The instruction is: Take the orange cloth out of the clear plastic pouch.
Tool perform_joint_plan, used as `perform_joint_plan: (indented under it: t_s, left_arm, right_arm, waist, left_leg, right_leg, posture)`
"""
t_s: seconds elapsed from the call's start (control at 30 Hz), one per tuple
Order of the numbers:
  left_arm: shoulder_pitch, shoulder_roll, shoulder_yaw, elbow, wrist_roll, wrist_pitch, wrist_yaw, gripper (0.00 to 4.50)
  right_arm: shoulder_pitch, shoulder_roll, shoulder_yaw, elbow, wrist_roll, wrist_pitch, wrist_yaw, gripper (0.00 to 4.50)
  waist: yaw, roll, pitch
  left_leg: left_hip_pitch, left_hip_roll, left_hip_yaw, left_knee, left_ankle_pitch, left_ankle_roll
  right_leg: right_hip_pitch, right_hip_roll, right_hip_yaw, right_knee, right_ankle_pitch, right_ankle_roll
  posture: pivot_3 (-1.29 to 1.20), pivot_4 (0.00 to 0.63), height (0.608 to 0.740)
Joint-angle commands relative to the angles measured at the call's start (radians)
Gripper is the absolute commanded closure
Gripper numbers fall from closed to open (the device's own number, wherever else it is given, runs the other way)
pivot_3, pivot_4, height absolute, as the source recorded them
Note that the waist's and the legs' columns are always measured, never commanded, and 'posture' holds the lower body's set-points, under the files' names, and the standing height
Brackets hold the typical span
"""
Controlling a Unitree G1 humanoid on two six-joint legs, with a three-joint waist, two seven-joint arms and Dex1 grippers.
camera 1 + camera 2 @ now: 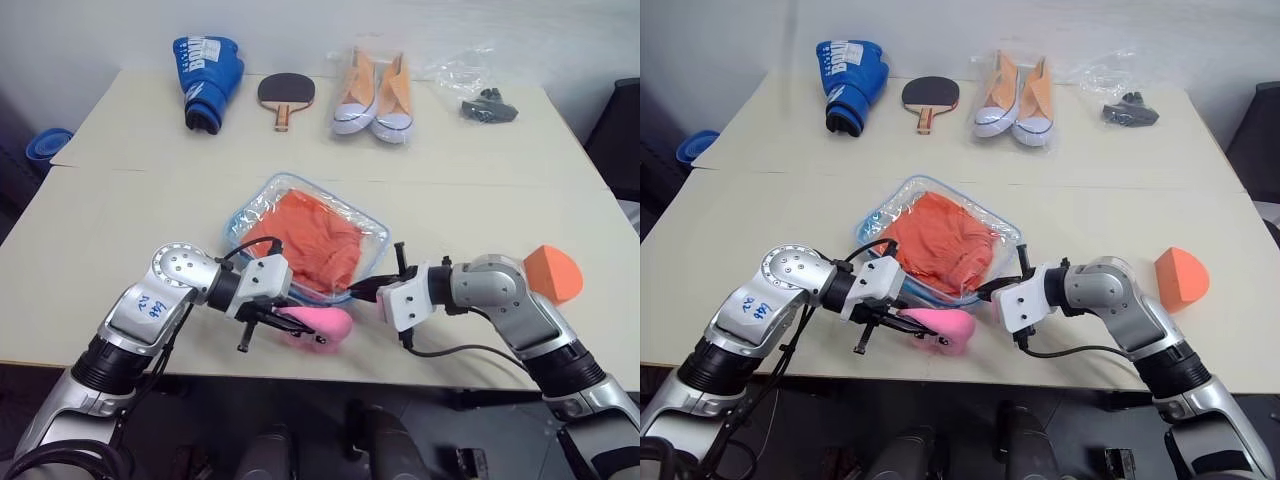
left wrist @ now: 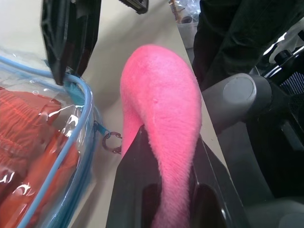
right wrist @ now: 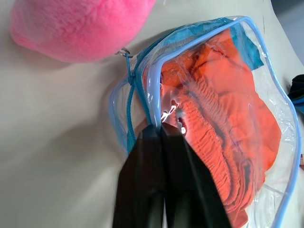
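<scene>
- Right wrist view: right gripper [image 3: 159, 127] jaws pinch the clear plastic pouch [image 3: 278, 156] at its blue rim.
- Left gripper [image 2: 171, 156] jaws clamp the pink charm [image 2: 161, 99].
- Orange cloth [image 3: 223, 118] looks soft and light; take a wrinkle near the opening, film likely slippery.

A pale beige table [image 1: 120, 200] stands against a plain white wall [image 1: 300, 25], with dark floor beneath its near edge.
</scene>
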Motion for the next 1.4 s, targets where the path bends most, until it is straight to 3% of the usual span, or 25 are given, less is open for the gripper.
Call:
perform_joint_plan:
  t_s: [0.03,0.2,0.37,0.67,0.93,1.2,1.4]
  left_arm:
    - [-0.006,0.0,0.012,-0.024,-0.01,0.001,0.002,4.39]
    - [-0.013,-0.004,0.031,-0.01,-0.023,0.016,0.009,4.39]
    - [-0.043,0.002,0.155,0.07,-0.112,0.132,0.054,4.39]
    - [-0.052,0.098,0.306,0.234,-0.178,0.229,0.066,4.39]
    - [-0.038,0.145,0.347,0.36,-0.154,0.166,0.073,4.39]
    - [-0.227,0.174,0.377,0.678,-0.107,0.105,0.091,4.39]
    - [-0.23,0.16,0.35,0.728,-0.071,0.061,0.073,4.39]
  right_arm:
    - [0.009,0.013,0.003,-0.018,0.006,-0.013,-0.014,4.45]
    - [0.015,-0.018,-0.002,-0.008,0.012,-0.036,0.004,4.45]
    - [0.029,-0.123,-0.049,0.024,0.017,-0.145,0.008,4.45]
    - [0.114,-0.315,-0.144,0.095,0.087,-0.398,0.014,4.45]
    - [0.166,-0.386,-0.186,0.159,0.098,-0.55,-0.03,4.45]
    - [0.223,-0.48,-0.185,0.239,0.099,-0.725,-0.056,4.45]
    - [0.212,-0.478,-0.181,0.261,0.092,-0.733,-0.092,4.45]
  waist:
    - [0.0,0.0,0.0]
    - [0.001,0.0,0.0]
    - [0.003,0.0,0.0]
    - [0.0,0.0,0.0]
    - [-0.002,0.0,0.0]
    - [0.0,0.0,0.0]
    - [-0.005,0.0,0.0]
  left_leg:
    - [0.0,0.0,0.0,0.0,0.0,0.0]
    - [0.0,0.0,0.0,0.0,0.0,0.0]
    - [0.0,0.0,0.0,0.0,0.0,0.0]
    - [0.0,0.0,0.0,0.0,0.0,0.0]
    - [0.001,0.001,0.0,0.0,0.0,-0.001]
    - [0.0,0.0,0.001,0.0,0.0,-0.001]
    - [0.001,0.001,0.002,0.0,0.0,-0.001]
  right_leg:
    - [0.0,0.0,0.0,0.0,0.0,0.0]
    - [0.0,0.0,0.0,0.0,0.0,0.0]
    - [0.0,0.0,0.0,0.0,0.0,0.0]
    - [0.0,-0.001,-0.001,0.0,0.0,0.0]
    - [0.0,-0.001,0.0,0.0,0.0,0.0]
    - [0.0,-0.001,-0.001,0.0,0.0,0.0]
    - [0.0,-0.001,-0.001,0.0,0.0,0.0]
  posture:
    - [0.0,0.15,0.74]
    - [0.0,0.15,0.74]
    - [0.0,0.15,0.74]
    - [0.0,0.15,0.74]
    - [0.0,0.15,0.74]
    - [0.0,0.15,0.74]
    - [0.0,0.15,0.74]
